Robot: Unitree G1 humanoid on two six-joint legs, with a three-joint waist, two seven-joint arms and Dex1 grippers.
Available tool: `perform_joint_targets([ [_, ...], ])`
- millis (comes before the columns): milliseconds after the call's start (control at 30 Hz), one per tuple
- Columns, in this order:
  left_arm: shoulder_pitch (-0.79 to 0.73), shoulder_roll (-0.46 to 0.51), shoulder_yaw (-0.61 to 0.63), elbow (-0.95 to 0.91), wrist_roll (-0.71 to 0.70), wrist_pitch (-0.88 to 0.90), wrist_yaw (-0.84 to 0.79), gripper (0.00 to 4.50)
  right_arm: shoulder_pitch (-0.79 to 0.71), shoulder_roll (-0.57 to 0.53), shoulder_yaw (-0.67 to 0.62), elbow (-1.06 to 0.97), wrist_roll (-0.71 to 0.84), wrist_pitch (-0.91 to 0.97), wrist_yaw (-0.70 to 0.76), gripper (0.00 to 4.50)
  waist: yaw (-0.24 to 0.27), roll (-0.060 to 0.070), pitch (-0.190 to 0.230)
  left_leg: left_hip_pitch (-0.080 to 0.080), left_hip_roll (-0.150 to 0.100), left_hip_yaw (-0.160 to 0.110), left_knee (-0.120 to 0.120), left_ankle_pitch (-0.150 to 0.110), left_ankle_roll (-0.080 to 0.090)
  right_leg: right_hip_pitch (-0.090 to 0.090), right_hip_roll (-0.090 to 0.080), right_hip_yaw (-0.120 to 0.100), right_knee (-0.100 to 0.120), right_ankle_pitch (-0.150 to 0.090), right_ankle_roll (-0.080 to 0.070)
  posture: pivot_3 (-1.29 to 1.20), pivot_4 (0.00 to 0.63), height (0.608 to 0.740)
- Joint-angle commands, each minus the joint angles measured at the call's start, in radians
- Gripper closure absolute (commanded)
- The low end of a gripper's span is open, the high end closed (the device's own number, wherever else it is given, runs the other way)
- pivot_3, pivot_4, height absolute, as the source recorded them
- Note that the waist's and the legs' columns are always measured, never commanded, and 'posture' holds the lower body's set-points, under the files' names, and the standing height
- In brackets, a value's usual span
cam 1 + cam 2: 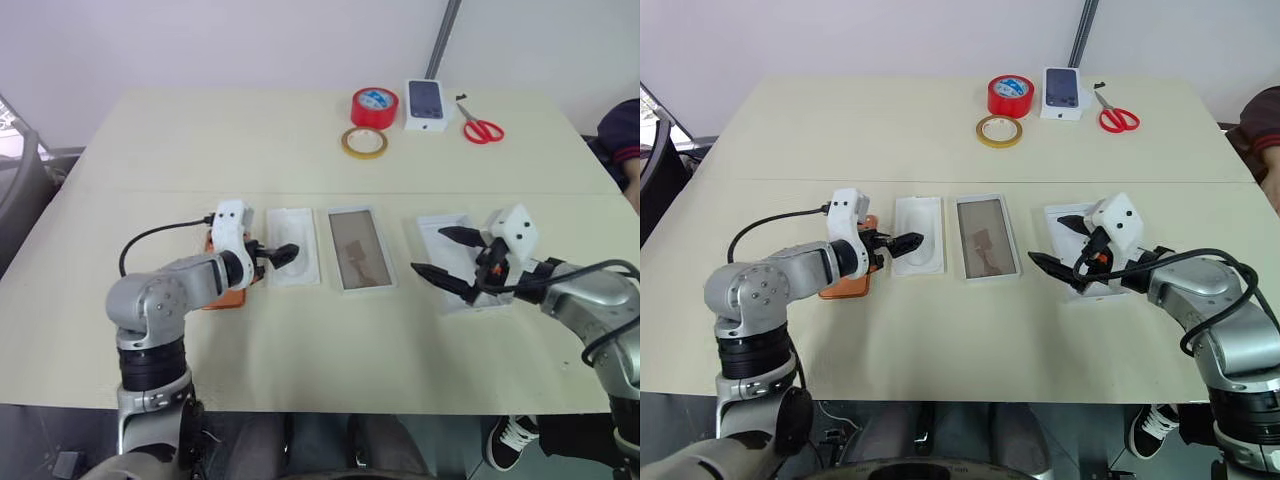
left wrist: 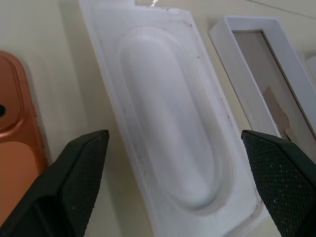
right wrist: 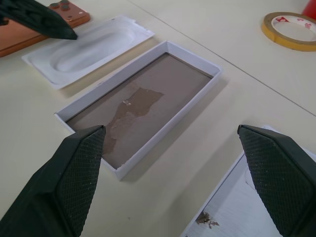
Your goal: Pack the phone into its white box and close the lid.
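Your left pincer [image 1: 898, 242] hovers released over the white moulded insert [image 1: 919, 220], the phone [image 1: 847, 283] lying just beside it on the table [image 1: 940, 330], so shift across and straddle its long edges squarely, while your right pincer [image 1: 1058, 245] waits released near the white box [image 1: 985, 236].

Phone [image 1: 228, 296] mostly hidden behind left arm; seated person [image 1: 622, 150] cut off.
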Motion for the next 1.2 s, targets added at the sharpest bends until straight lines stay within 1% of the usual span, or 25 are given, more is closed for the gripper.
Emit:
perform_joint_targets([
  [33,-0.054,-0.055,0.067,0.029,0.011,0.041,0.040,0.24,-0.003,-0.042,0.030,-0.078,-0.016,-0.012,0.032,0.00,-0.001,0.000,0.000,0.000,0.000,0.000,0.000,0.000,0.000,0.000,0.000,0.000,0.000,0.000,0.000,0.00,0.150,0.736],
  [100,-0.079,-0.096,0.114,0.069,0.029,0.049,0.072,0.81,-0.004,-0.061,0.077,-0.117,-0.027,-0.007,0.051,0.00,0.000,0.000,0.000,0.000,0.000,0.000,0.000,0.000,0.000,0.000,0.000,0.000,0.000,0.000,0.000,0.00,0.150,0.736],
  [233,-0.110,-0.117,0.134,0.115,0.056,0.042,0.088,2.89,-0.018,-0.096,0.175,-0.173,-0.041,0.000,0.105,0.00,-0.001,-0.001,0.000,0.000,0.000,0.000,0.000,0.002,-0.004,0.000,0.000,0.000,0.000,0.000,0.000,0.00,0.150,0.736],
  [333,-0.118,-0.125,0.138,0.126,0.069,0.043,0.095,4.39,-0.069,-0.112,0.268,-0.147,-0.098,-0.014,0.139,0.00,-0.002,-0.001,0.000,0.000,0.000,0.000,0.000,0.003,-0.005,0.000,0.000,0.000,0.000,0.000,0.000,0.00,0.150,0.736],
  [400,-0.121,-0.133,0.145,0.126,0.073,0.049,0.097,4.46,-0.119,-0.116,0.336,-0.096,-0.156,-0.035,0.163,0.00,-0.001,-0.001,0.000,0.000,0.000,0.000,0.001,0.003,-0.005,0.000,0.000,0.000,0.000,0.000,0.000,0.00,0.150,0.736],
  [500,-0.124,-0.139,0.153,0.118,0.076,0.054,0.095,4.46,-0.173,-0.114,0.397,-0.029,-0.220,-0.079,0.199,0.00,0.000,-0.001,0.000,0.000,0.000,0.000,0.001,0.004,-0.007,0.000,0.000,0.000,0.000,0.000,0.000,0.00,0.150,0.736],
  [600,-0.133,-0.144,0.182,0.106,0.073,0.052,0.096,4.46,-0.254,-0.074,0.463,0.082,-0.284,-0.127,0.225,0.00,-0.002,-0.001,0.000,0.000,0.000,0.000,0.001,0.004,-0.007,0.000,0.000,0.000,0.000,0.000,0.000,0.00,0.150,0.736],
  [633,-0.138,-0.147,0.197,0.102,0.070,0.054,0.098,4.50,-0.274,-0.064,0.486,0.115,-0.307,-0.148,0.236,0.56,-0.003,-0.001,0.000,0.000,0.000,0.000,0.001,0.004,-0.007,0.000,0.000,0.000,0.000,0.000,0.000,0.00,0.150,0.736],
  [700,-0.146,-0.144,0.219,0.091,0.069,0.056,0.100,4.50,-0.295,-0.050,0.522,0.163,-0.353,-0.202,0.258,1.30,-0.003,-0.001,0.000,0.000,0.000,0.000,0.001,0.004,-0.008,0.000,0.000,0.000,0.000,0.000,0.000,0.00,0.150,0.736],
  [733,-0.150,-0.142,0.231,0.086,0.069,0.058,0.102,4.50,-0.300,-0.043,0.531,0.179,-0.365,-0.224,0.268,1.92,-0.003,-0.001,0.000,0.000,0.000,0.000,0.001,0.004,-0.008,0.000,0.000,0.000,0.000,0.000,0.000,0.00,0.150,0.736],
  [833,-0.175,-0.136,0.295,0.069,0.060,0.074,0.110,4.50,-0.318,-0.016,0.547,0.198,-0.386,-0.259,0.293,3.54,-0.003,-0.002,0.001,0.000,0.000,0.000,0.001,0.004,-0.008,0.000,0.000,-0.001,0.000,0.000,0.000,0.00,0.150,0.736],
  [900,-0.192,-0.133,0.333,0.060,0.059,0.086,0.114,4.50,-0.315,-0.009,0.549,0.184,-0.389,-0.270,0.312,4.47,-0.002,-0.002,0.001,0.000,0.000,0.000,0.001,0.004,-0.008,0.000,0.000,-0.001,0.000,0.000,0.000,0.00,0.150,0.736],
  [1067,-0.258,-0.129,0.428,0.049,0.058,0.116,0.119,4.50,-0.291,-0.011,0.556,0.103,-0.395,-0.274,0.343,4.47,-0.002,-0.002,0.001,0.000,0.000,-0.001,0.001,0.004,-0.008,0.000,0.000,-0.001,0.000,0.000,0.000,0.00,0.150,0.736],
  [1200,-0.325,-0.109,0.477,0.052,0.059,0.153,0.109,4.50,-0.265,0.009,0.590,0.011,-0.406,-0.267,0.348,4.47,-0.002,-0.002,0.001,0.000,0.000,-0.001,0.001,0.004,-0.009,0.000,0.000,-0.002,0.000,0.000,0.000,0.00,0.150,0.736],
])
